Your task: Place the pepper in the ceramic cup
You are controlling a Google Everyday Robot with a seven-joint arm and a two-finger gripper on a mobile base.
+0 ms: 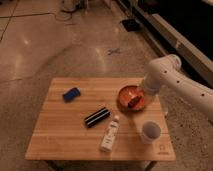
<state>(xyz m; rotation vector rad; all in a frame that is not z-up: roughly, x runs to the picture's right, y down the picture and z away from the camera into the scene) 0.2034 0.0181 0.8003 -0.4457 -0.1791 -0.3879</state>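
Pepper (134,100) in orange-red bowl (123,94); gripper (145,95) released, at bowl's right rim; wooden table (65,130), glossy speckled floor (50,45).

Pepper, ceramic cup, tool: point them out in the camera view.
pepper (134,101), camera view, mid-body.
ceramic cup (150,138), camera view, front wall.
tool (148,92), camera view, arm's tip above the right rim of the bowl (120,96).

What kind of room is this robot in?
Probably a robot test lab, not a home: a shiny bare floor with a tape cross, cables at the far edge, and a small wooden table of odd items. The robot's claw hangs over the orange bowl on that table.
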